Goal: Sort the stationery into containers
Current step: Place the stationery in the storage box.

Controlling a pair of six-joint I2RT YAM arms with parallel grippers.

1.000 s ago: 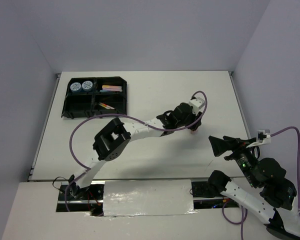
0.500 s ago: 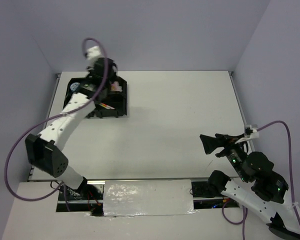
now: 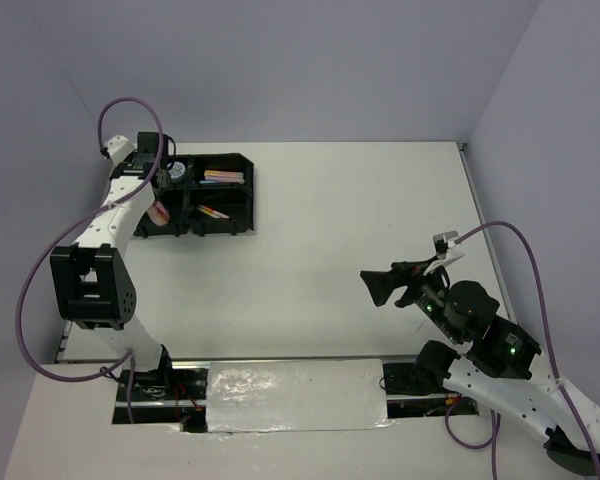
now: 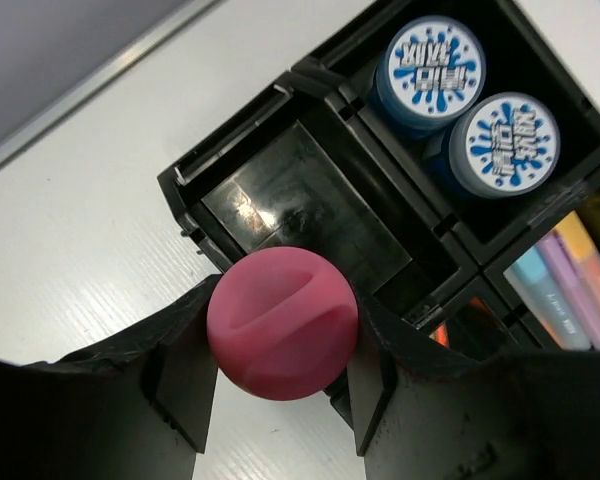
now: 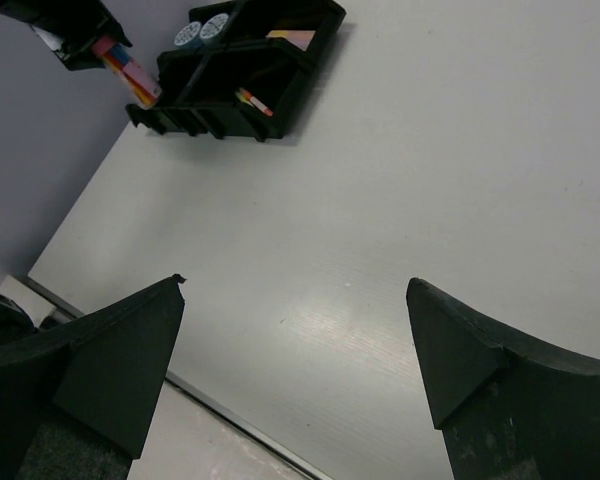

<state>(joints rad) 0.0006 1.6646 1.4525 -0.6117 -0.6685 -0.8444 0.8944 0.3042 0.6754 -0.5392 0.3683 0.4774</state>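
Observation:
The black four-compartment tray (image 3: 220,228) stands at the far left of the table. My left gripper (image 3: 156,203) is shut on the pink-capped bottle (image 3: 161,212) and holds it over the tray's near left end. In the left wrist view the pink cap (image 4: 282,322) sits between both fingers, above an empty compartment (image 4: 300,205). Two blue tubs (image 4: 435,60) share the compartment beyond it. Markers (image 4: 570,275) lie in the right compartments. My right gripper (image 3: 375,287) is open and empty above the table, its jaws wide apart in its own view (image 5: 295,285).
The grey left wall runs close beside the tray and my left arm. In the right wrist view the tray (image 5: 280,110) and the held bottle (image 5: 130,70) show far off at top left. The table's near edge (image 5: 230,420) runs just under the right fingers.
My left arm swung from the table's centre right to the tray with the bottle, then shifted to the tray's left end. My right arm reached further left over the table.

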